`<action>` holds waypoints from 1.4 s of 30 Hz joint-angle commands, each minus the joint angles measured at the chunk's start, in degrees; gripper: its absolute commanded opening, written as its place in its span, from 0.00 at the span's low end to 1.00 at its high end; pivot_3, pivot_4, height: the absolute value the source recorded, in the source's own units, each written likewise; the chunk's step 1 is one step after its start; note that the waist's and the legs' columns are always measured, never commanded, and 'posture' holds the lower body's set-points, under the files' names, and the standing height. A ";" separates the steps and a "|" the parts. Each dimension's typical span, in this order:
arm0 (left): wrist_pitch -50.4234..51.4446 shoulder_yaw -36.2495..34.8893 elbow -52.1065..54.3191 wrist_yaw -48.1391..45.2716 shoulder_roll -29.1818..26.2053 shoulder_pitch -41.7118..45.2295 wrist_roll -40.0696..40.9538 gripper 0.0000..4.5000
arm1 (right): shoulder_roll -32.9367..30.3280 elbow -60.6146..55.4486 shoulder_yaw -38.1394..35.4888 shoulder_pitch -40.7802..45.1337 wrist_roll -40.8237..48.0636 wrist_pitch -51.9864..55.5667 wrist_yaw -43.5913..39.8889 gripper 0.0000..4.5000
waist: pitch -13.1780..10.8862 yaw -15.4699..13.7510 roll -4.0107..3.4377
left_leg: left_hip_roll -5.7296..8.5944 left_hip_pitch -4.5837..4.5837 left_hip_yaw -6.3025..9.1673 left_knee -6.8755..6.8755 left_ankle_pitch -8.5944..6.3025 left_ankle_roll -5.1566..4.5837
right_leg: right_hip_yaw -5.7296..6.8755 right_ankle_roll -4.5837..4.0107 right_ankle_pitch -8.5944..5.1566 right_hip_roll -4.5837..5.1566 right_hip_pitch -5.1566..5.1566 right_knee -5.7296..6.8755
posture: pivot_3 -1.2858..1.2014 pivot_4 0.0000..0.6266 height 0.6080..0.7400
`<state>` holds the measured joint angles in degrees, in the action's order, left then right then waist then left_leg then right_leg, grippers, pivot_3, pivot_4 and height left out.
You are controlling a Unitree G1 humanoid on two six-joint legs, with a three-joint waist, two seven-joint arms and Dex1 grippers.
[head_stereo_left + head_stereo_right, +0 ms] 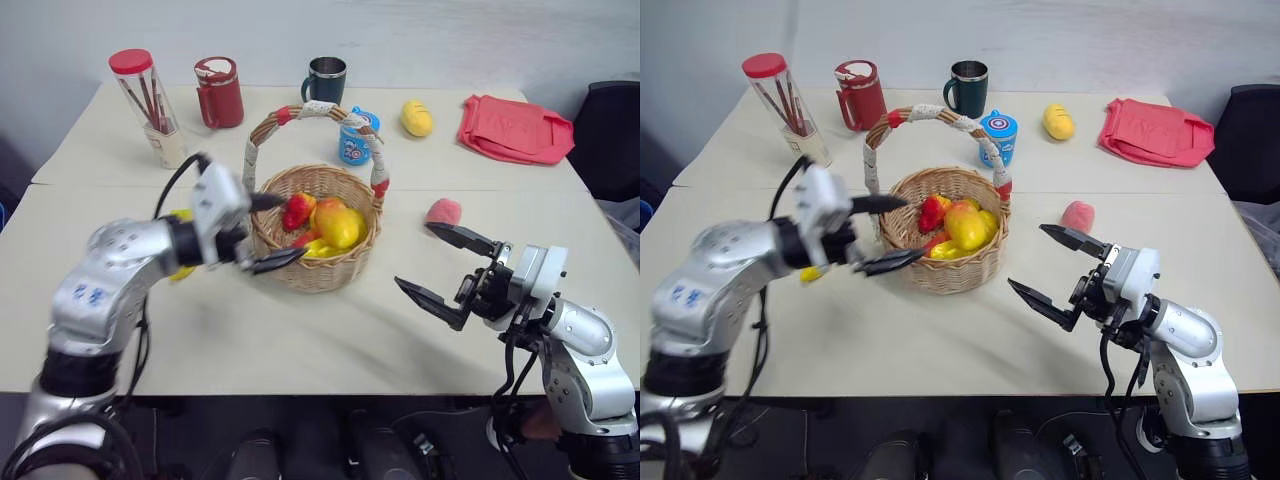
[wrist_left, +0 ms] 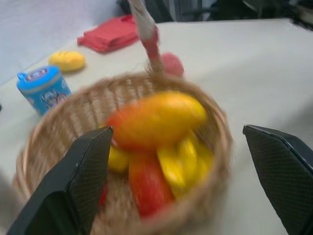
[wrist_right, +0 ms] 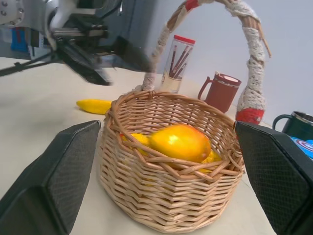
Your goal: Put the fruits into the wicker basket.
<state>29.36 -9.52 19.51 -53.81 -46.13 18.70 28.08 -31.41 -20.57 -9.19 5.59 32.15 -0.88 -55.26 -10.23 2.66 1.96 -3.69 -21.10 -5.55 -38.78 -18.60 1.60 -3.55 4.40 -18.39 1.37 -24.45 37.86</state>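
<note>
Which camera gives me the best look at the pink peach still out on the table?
The left eye view: the peach sits unobstructed on the table, right of the wicker basket. The right eye view shows it just as openly. The left wrist view catches it blurred beyond the basket's handle. The right wrist view faces the basket instead.

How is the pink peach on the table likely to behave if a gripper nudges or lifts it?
The peach looks round and sits alone on the flat table, so a nudge would probably roll it. It looks small and toy-like, so probably light. Its smooth curved surface might slip between narrow fingers.
</note>
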 commanded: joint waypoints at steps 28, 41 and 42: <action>17.97 0.19 -27.21 11.37 -3.78 8.22 -7.00 0.99 | -0.95 -4.87 4.08 6.80 2.60 3.45 -3.38 1.00 | 0.10 -0.58 0.34 | 0.02 -0.15 0.02 -0.06 -0.39 -0.48 | 0.34 -0.04 -0.03 0.19 -0.02 -0.02 | 0.52 0.24 1.00; 6.63 1.02 -28.63 7.99 -3.12 4.47 -10.34 0.26 | -0.62 -4.11 2.95 5.31 0.71 1.06 -2.21 1.00 | 0.09 0.36 0.32 | -0.03 -0.09 -0.01 -0.14 -0.28 -0.25 | 0.18 -0.04 -0.04 0.11 -0.08 0.09 | 0.52 0.24 1.00; 1.63 -2.60 -27.77 5.00 -4.43 1.34 -9.30 0.19 | -0.91 -3.48 2.42 5.18 0.60 0.73 -2.40 1.00 | 0.09 0.55 0.31 | -0.03 -0.09 -0.03 -0.14 -0.28 -0.24 | 0.18 -0.04 -0.04 0.11 -0.09 0.09 | 0.52 0.24 1.00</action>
<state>36.35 -7.31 -9.83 -45.34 -48.55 22.25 17.19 -32.04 -24.01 -4.93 10.69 32.62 1.26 -57.73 -10.14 3.21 2.28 -3.74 -21.19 -5.60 -38.89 -18.84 1.43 -3.37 4.35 -18.43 1.48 -24.55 37.95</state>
